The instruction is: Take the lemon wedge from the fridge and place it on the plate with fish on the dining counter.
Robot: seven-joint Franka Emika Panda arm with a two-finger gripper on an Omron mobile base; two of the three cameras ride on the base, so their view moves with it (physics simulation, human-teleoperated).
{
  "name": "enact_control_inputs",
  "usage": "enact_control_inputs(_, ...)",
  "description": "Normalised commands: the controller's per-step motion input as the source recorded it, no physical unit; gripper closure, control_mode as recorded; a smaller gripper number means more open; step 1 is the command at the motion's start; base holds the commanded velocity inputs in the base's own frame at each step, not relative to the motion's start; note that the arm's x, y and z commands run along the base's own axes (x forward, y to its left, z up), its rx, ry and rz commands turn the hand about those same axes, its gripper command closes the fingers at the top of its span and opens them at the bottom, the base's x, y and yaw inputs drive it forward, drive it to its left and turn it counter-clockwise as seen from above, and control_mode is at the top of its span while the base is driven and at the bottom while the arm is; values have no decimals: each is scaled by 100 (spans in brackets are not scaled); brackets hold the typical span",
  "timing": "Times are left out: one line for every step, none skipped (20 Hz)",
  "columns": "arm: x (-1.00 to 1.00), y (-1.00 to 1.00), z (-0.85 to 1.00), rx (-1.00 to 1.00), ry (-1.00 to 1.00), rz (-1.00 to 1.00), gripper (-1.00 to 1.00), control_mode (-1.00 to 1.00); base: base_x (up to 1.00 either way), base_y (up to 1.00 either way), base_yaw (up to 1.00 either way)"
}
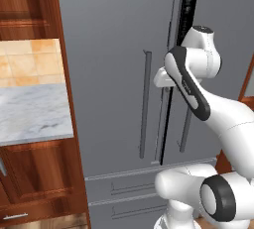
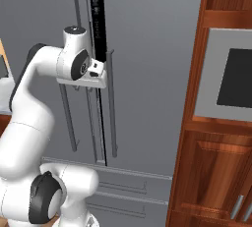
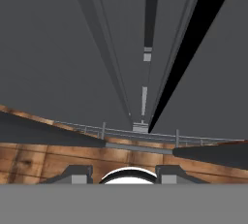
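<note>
The grey two-door fridge (image 1: 114,49) fills the view ahead, with grey drawers (image 1: 124,188) below. A narrow black gap (image 1: 171,99) runs between its doors, so one door stands slightly ajar; the gap also shows as a dark wedge (image 3: 193,48) in the hand view. My gripper (image 3: 124,173) is open with nothing between its fingers, and it sits at the door seam (image 2: 100,73) beside the long bar handles (image 2: 111,103). The lemon wedge is hidden inside the fridge. The dining counter and the plate with fish are out of view.
A small marble worktop (image 1: 30,114) backed by tan tiles stands left of the fridge over reddish wood cabinets (image 1: 39,183). A built-in oven (image 2: 231,78) in wood cabinetry flanks the fridge on the right. Wood flooring (image 3: 58,157) lies below.
</note>
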Motion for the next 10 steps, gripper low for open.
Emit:
enact_control_inputs(0,0,9,0,0,0,-100,-100,0,0,0)
enact_control_inputs(0,0,-11,0,0,0,-100,-100,0,0,0)
enact_control_inputs(0,0,0,0,0,0,-100,-100,0,0,0)
enact_control_inputs(0,0,0,0,0,0,-100,-100,0,0,0)
enact_control_inputs(0,0,0,0,0,0,-100,-100,0,0,0)
enact_control_inputs(0,0,0,0,0,0,-100,-100,0,0,0)
enact_control_inputs(0,0,0,0,0,0,-100,-100,0,0,0)
enact_control_inputs(0,0,0,0,0,0,-100,-100,0,0,0)
enact_control_inputs(0,0,0,0,0,0,-100,-100,0,0,0)
enact_control_inputs(0,0,0,0,0,0,-100,-100,0,0,0)
